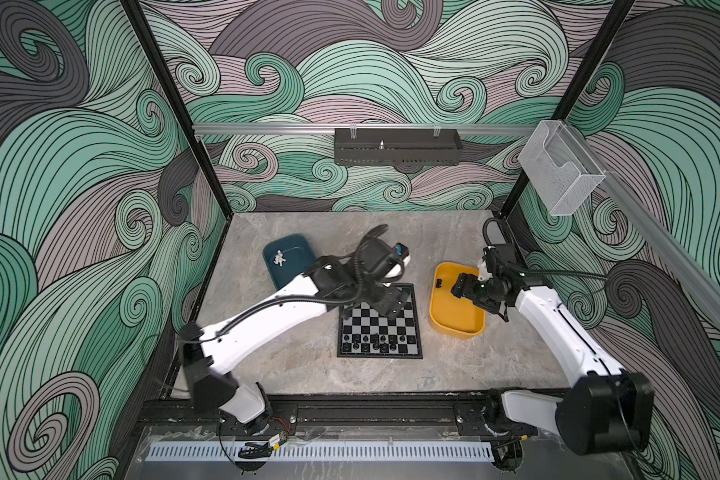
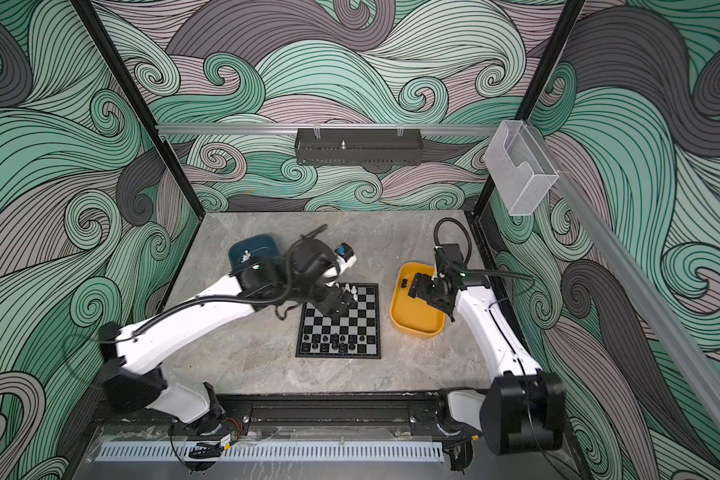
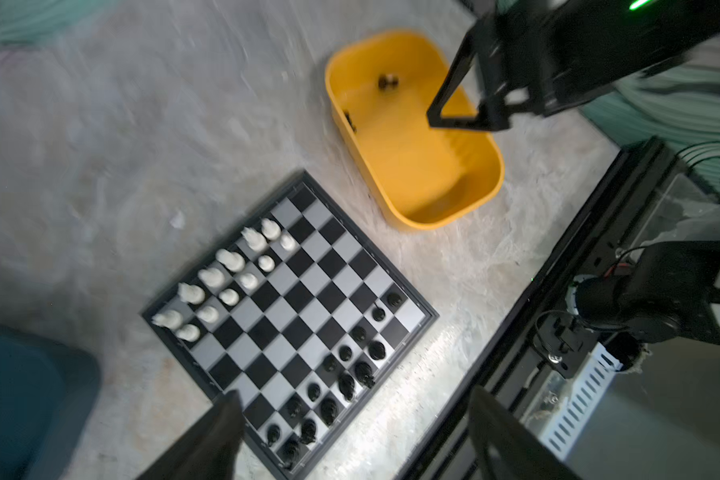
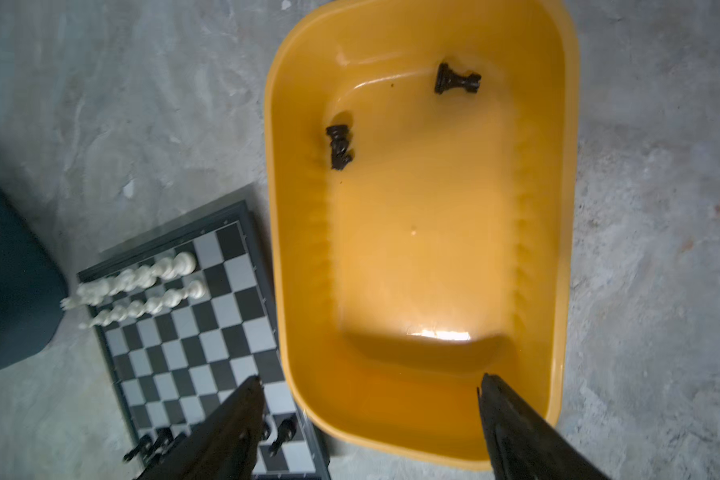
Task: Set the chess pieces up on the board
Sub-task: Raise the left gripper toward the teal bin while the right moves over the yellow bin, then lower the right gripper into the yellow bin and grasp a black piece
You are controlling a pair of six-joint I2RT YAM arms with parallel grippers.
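Black chess pieces point(image 4: 339, 147): two lie in the yellow tray point(image 4: 275, 208); others stand on the board point(image 3: 308, 291). Right hand point(image 4: 371, 379) hangs over the tray, wide, empty; left hand point(image 3: 352, 395) wide, empty. Next, likely: descend, pinch one.

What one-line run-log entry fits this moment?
left gripper: open, empty, above small black-and-silver checked chessboard | right gripper: open, empty, above yellow plastic tray | tray: two tiny black plastic chessmen lying down
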